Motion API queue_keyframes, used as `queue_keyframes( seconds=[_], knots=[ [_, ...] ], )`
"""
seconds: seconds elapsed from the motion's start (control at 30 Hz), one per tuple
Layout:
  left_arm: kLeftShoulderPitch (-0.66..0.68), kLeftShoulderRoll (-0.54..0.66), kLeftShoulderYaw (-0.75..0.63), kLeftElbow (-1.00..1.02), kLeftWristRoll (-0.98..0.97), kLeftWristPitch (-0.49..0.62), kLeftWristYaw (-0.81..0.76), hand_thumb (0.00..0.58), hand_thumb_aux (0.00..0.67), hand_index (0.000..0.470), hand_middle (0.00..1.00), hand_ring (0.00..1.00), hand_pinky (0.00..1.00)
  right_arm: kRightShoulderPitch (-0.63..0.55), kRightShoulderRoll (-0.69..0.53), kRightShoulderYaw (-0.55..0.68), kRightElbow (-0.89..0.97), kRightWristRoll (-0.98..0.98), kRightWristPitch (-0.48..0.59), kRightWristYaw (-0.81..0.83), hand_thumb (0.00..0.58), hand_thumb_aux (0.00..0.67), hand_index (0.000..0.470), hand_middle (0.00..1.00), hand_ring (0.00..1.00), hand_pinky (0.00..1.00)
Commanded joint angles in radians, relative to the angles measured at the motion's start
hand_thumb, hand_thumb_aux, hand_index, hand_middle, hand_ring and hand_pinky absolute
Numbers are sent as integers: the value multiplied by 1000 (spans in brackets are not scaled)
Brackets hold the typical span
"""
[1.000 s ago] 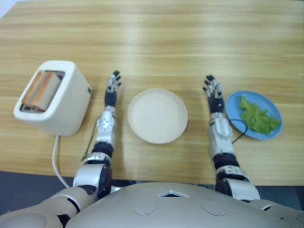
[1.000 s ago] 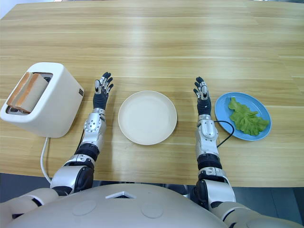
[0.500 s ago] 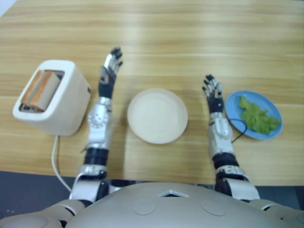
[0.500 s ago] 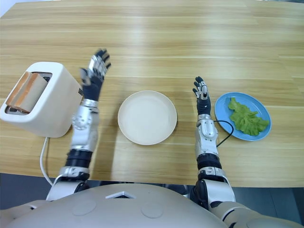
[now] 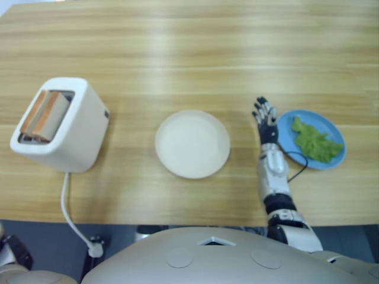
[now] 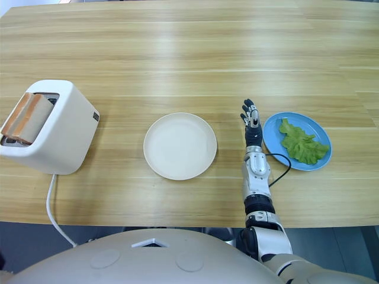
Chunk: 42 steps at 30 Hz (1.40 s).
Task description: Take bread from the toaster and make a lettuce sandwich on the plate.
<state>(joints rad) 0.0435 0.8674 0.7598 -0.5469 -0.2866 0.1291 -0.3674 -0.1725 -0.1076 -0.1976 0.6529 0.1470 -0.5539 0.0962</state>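
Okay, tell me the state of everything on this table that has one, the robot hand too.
White boxy toaster: upright, loaded.
Browned bread slices: standing in the toaster's slots.
Round cream plate: bare.
Round blue plate: holding food.
Green lettuce: lying on the blue plate.
Right hand: open, holding nothing.

White toaster, tan bread (browner crusts), cream plate, green lettuce, blue dish, pale wood-grain table

Glossy wood-grain table, smooth matt white toaster, matt cream plate, crinkled lettuce.

Right hand black, forearm silver (black cable).
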Motion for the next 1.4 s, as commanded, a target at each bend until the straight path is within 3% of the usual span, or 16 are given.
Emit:
queue_keyframes(
  seconds=[0.03,0.17,0.27,0.53,0.8,1.4],
  knots=[
    [114,61,17,200,408,-132,98,0,0,0,0,0,0,14,5,-2,-3,-7,4,-9,0,0,0,0,0,0],
    [233,119,-22,400,697,-210,218,0,0,0,0,0,0,18,7,0,-18,-10,7,-12,0,0,0,0,0,0],
    [266,146,-55,501,795,-241,265,0,0,0,0,0,0,24,3,-3,-27,-9,8,-14,0,0,0,0,0,0],
    [272,160,-116,616,828,-301,264,0,0,0,0,0,0,49,2,-9,-57,-11,16,-19,0,0,0,0,0,0],
    [285,127,-172,601,799,-320,209,0,0,0,0,0,0,60,1,-8,-74,-13,24,-21,0,0,0,0,0,0],
    [318,105,-262,654,839,-290,221,0,0,0,0,0,0,75,-9,-9,-106,-13,42,-19,0,0,0,0,0,0]
  ],
)
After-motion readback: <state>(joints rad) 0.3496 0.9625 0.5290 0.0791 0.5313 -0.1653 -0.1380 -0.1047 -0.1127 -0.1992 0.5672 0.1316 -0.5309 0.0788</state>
